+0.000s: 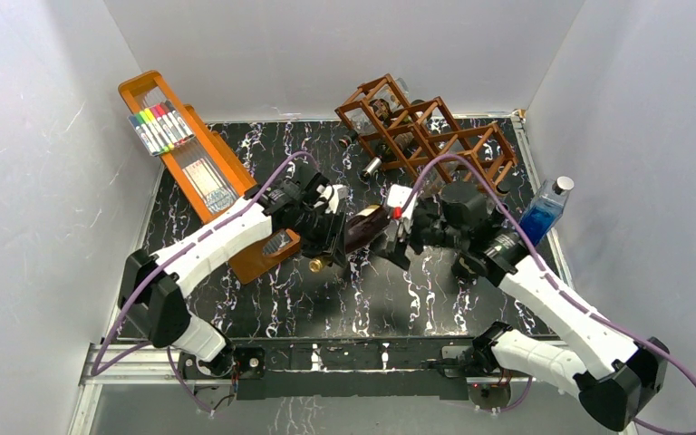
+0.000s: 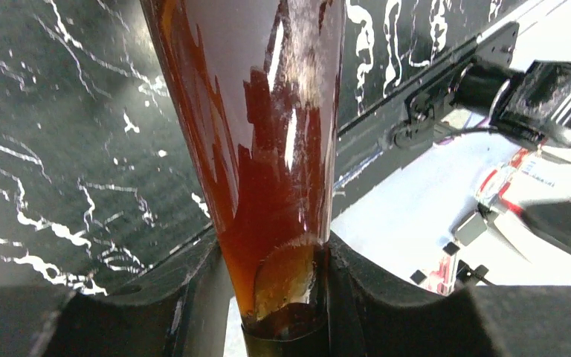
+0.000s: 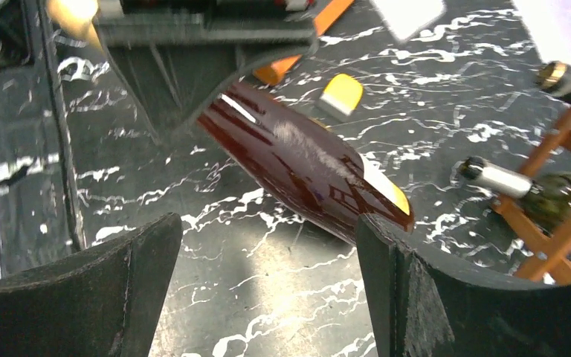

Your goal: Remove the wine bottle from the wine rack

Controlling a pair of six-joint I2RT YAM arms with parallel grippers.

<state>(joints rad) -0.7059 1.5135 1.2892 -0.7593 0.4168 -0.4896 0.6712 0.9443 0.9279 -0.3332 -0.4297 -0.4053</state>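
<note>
A dark reddish-brown wine bottle (image 1: 363, 228) lies tilted over the middle of the table, away from the wine rack (image 1: 426, 136). My left gripper (image 1: 331, 240) is shut on its neck. In the left wrist view the bottle (image 2: 268, 149) narrows down between the two black fingers (image 2: 386, 297) of that gripper (image 2: 282, 297). My right gripper (image 1: 397, 237) stands open at the bottle's base end. In the right wrist view the bottle (image 3: 305, 163) lies beyond the open gripper (image 3: 268, 282), its base by one fingertip (image 3: 386, 253).
The wooden wine rack (image 3: 557, 216) at the back right holds other bottles, necks pointing out (image 3: 502, 178). An orange tray (image 1: 195, 168) with coloured markers leans at the back left. A blue-filled bottle (image 1: 544, 210) stands at the right table edge.
</note>
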